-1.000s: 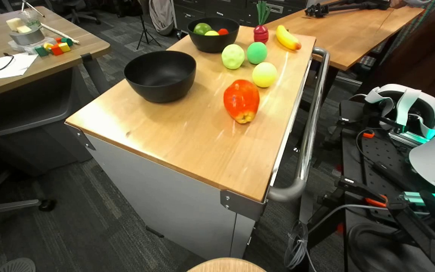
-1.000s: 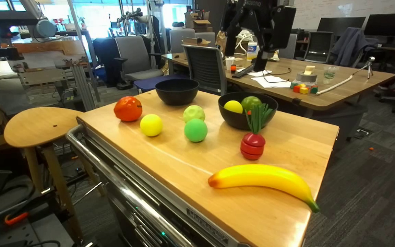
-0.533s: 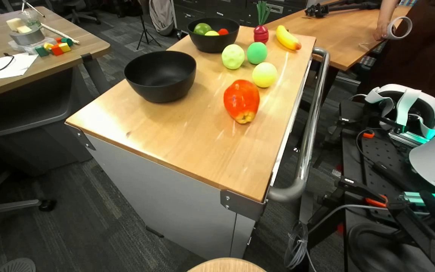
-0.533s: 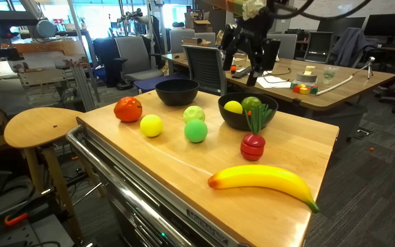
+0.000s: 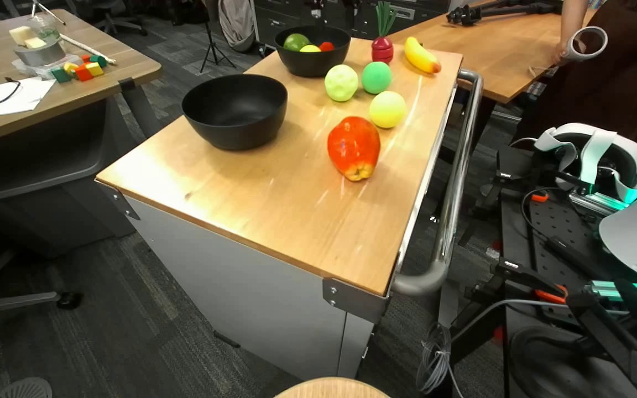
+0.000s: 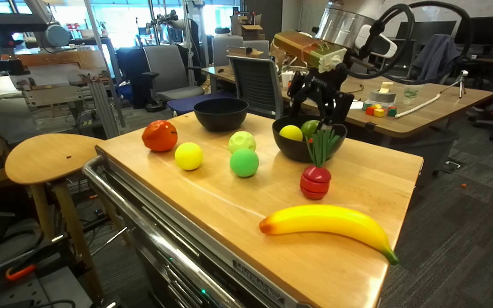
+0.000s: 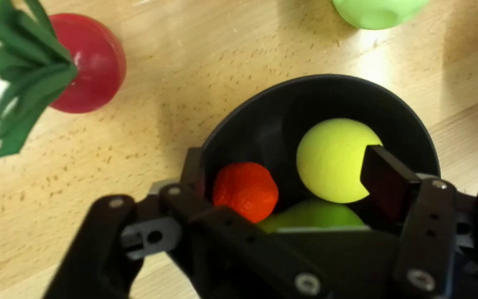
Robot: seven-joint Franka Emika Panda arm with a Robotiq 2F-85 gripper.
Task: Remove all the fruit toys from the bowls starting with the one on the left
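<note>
In both exterior views two black bowls stand on the wooden cart top. One bowl holds a yellow-green ball, a small red-orange fruit and a green fruit, which the gripper body partly covers. Above this bowl my gripper points down, jaws wide apart and nothing held; its right finger overlaps the yellow-green ball from the wrist camera. Inside the second bowl no fruit shows. On the wood lie a banana, a red-orange apple-like fruit and a dark-red fruit with green leaves.
Near the middle of the cart top sit a yellow ball, a green ball and a dimpled light-green ball. A metal handle runs along one cart edge. A round stool stands beside the cart.
My gripper has come down from above to the fruit-filled bowl, still open. The fruits and bowls have not moved. A person's hand with a white ring has appeared at the back table.
</note>
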